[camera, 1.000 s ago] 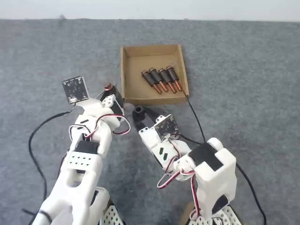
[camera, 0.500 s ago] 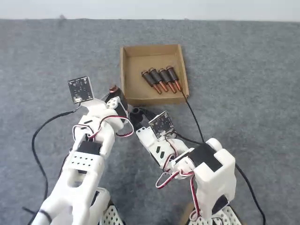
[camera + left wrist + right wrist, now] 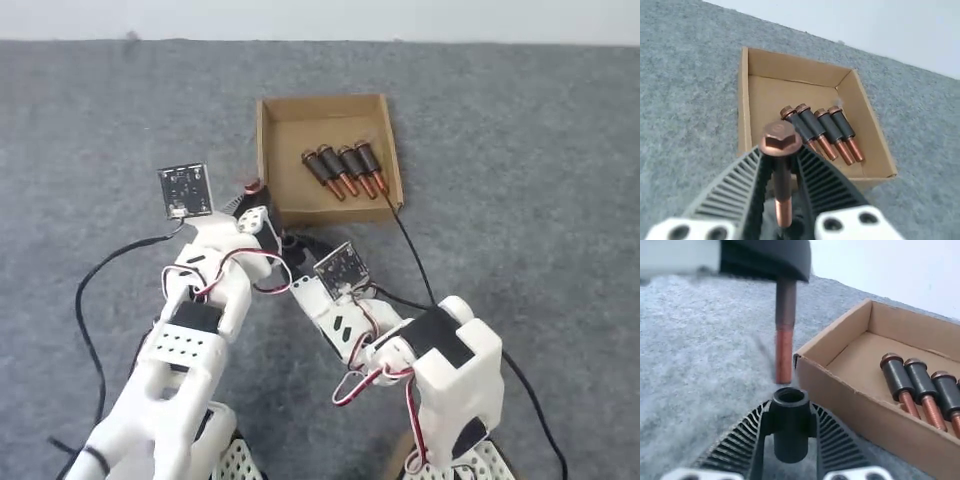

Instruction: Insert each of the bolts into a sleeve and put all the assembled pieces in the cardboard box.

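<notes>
My left gripper [image 3: 781, 152] is shut on a copper bolt [image 3: 782, 145], head up and shaft hanging down. In the right wrist view that bolt [image 3: 784, 352] hangs just above and slightly behind a black sleeve [image 3: 790, 427], its tip close to the sleeve's open top. My right gripper [image 3: 790, 410] is shut on the upright sleeve. From above, the left gripper [image 3: 256, 202] and right gripper [image 3: 296, 244] meet just in front of the cardboard box [image 3: 263, 150]. Several assembled pieces [image 3: 345, 170] lie side by side inside the box.
The grey carpet stretches bare to the left and right of the arms. Cables run from both arms, one black cable [image 3: 415, 250] passing the box's near right corner. The box's front wall [image 3: 855, 405] stands close beside the sleeve.
The left arm has swung right with the bolt toward the right gripper. The right gripper shifted slightly left with the sleeve, so the bolt now hangs over it.
</notes>
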`<action>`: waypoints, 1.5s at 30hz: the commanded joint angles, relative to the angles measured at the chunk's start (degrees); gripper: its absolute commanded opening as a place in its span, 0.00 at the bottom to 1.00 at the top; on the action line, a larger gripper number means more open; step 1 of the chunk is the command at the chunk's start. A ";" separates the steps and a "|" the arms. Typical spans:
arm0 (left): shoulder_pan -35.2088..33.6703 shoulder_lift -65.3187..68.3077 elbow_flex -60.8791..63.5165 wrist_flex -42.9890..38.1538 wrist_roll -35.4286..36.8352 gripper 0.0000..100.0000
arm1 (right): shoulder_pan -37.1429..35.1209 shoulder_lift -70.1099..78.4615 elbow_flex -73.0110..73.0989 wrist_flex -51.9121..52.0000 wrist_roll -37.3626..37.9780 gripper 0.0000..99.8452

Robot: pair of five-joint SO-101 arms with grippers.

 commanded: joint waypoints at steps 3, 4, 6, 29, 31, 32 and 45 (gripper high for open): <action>1.05 -1.67 -3.21 -3.43 -1.93 0.01 | 1.10 -5.85 -0.44 3.47 0.70 0.01; 1.14 -0.97 -3.38 -3.43 -2.46 0.01 | 1.10 -5.85 -0.44 3.47 0.70 0.01; 1.23 0.62 -4.18 -3.87 -2.64 0.01 | 1.19 -5.85 -0.44 3.56 0.70 0.01; 5.01 3.25 -0.66 -3.78 -6.07 0.01 | 2.59 -9.80 -0.26 10.33 1.05 0.01; 5.10 3.52 -0.66 -3.52 -5.98 0.01 | 2.59 -9.80 -0.26 10.33 1.14 0.01; 5.10 3.60 -0.48 -3.43 -5.98 0.01 | 2.68 -9.80 -0.26 10.33 1.14 0.01; 6.59 3.25 1.54 -3.78 -5.89 0.01 | 3.47 -10.33 0.44 9.80 1.14 0.01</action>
